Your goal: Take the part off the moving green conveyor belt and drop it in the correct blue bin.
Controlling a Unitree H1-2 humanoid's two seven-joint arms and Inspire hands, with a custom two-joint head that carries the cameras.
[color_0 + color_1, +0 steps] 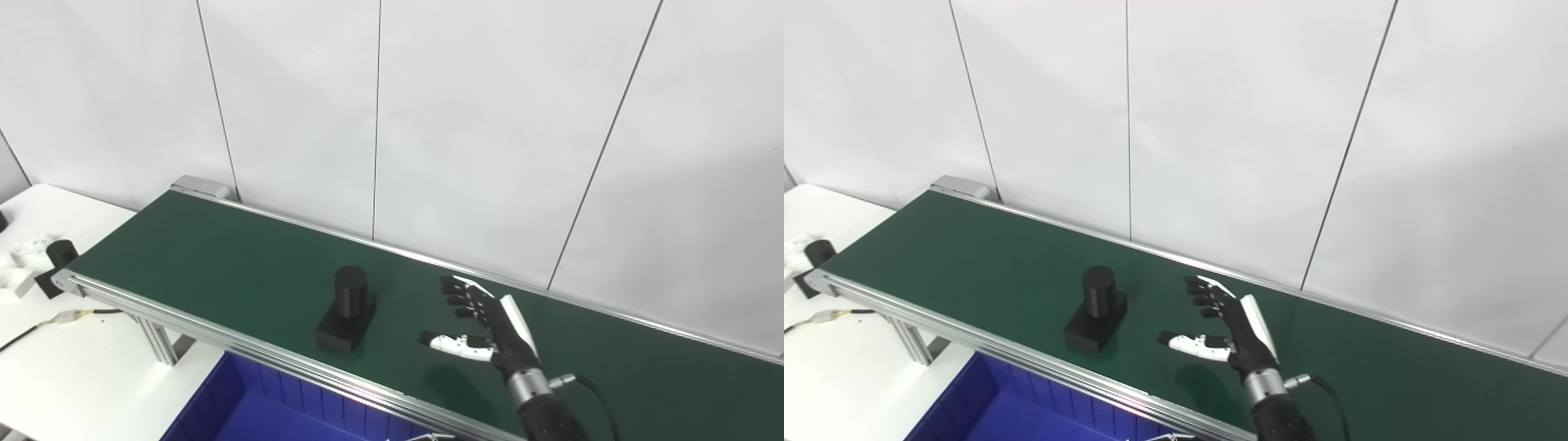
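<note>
A black part, an upright cylinder on a square base, sits on the green conveyor belt near its front edge; it also shows in the right eye view. My right hand is open, fingers spread and thumb pointing left, held above the belt a little to the right of the part, not touching it. It holds nothing. My left hand is barely in view at the bottom edge.
A blue bin stands below the belt's front rail. A white table at the left carries white and black parts and a cable. A white panelled wall runs behind the belt.
</note>
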